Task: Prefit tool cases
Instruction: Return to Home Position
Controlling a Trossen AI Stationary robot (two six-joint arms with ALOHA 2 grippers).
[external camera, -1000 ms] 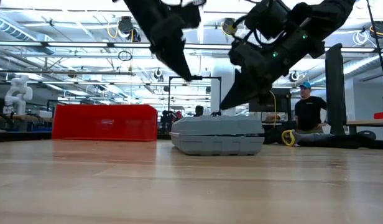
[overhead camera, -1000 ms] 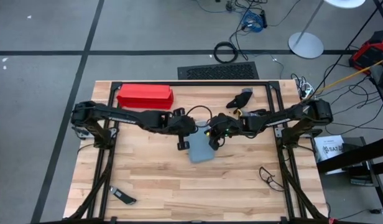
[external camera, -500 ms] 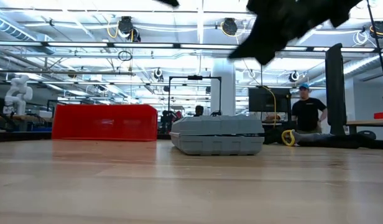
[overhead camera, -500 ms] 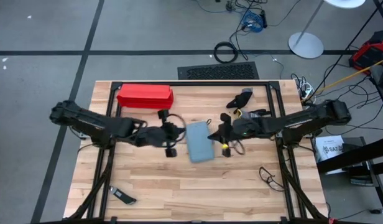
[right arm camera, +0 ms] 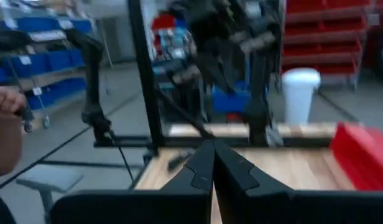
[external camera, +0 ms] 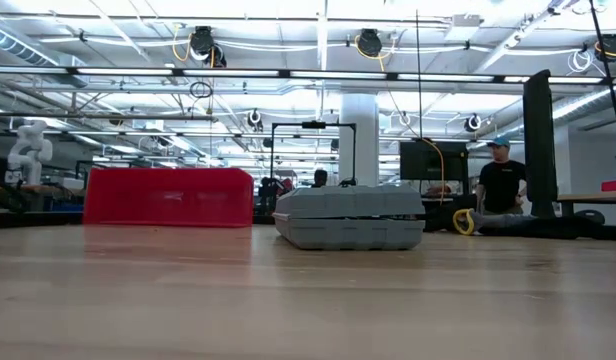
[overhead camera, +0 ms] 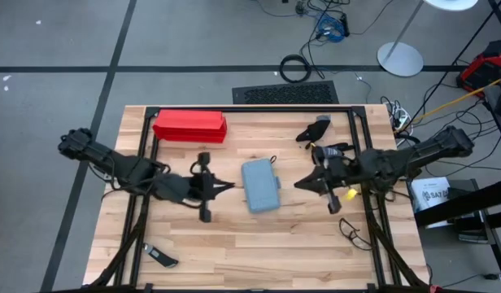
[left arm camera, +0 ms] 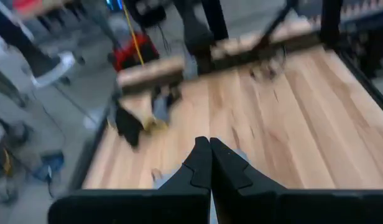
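Pale plank desk [overhead camera: 234, 244] under workshop strip lights, with a person [external camera: 501, 178] standing far behind. Tool case [overhead camera: 261, 185] lying flat and closed, apart from the red box [overhead camera: 189, 126], toward the desk's middle; seam uneven along the side facing the low view, a dark gap showing toward the right. Looks like a stiff moulded shell, smooth and probably a bit slippery, light to middling with tools inside. Unlikely to bend, liable to skid if nudged. Best taken across the two long edges, or pinned from above on the flat lid. Left end effector [overhead camera: 224, 187] near the case on its red-box side, fingers pressed together, holding nothing. Right end effector [overhead camera: 302, 184] near the side away from the red box, likewise pressed together and empty. Case between both, touching neither.
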